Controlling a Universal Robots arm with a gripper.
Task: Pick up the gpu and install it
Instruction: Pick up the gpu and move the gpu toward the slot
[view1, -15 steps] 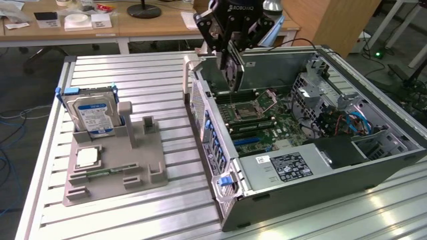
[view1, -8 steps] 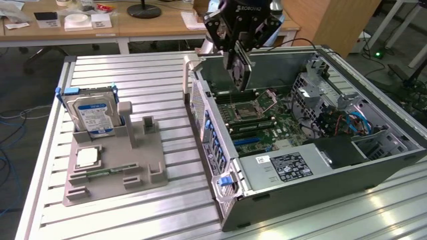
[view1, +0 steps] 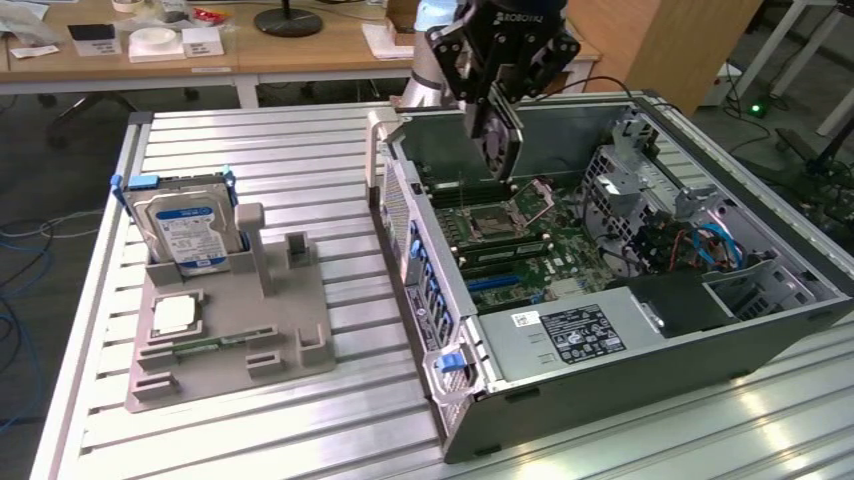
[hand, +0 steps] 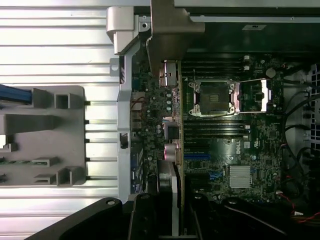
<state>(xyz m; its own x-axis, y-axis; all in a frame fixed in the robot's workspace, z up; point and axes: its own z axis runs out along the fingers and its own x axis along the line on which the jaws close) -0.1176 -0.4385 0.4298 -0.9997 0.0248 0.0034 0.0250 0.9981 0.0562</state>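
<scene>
gpu (view1: 497, 135) sits in the upper centre of the exterior view, upright and edge-down, clamped between the fingers of the gripper (view1: 497, 95). I see it held over the motherboard (view1: 541, 250) inside the open computer case (view1: 627, 365) — whether it touches a slot, I cannot tell. On the wrist camera the gpu (hand: 172, 135) shows edge-on in the gripper (hand: 172, 217), just beside the CPU socket (hand: 212, 97). Hard drive (view1: 187, 228) stands in the grey fixture (view1: 287, 335) at the exterior view's left — near the case, on the ribbed table (view1: 307, 150).
</scene>
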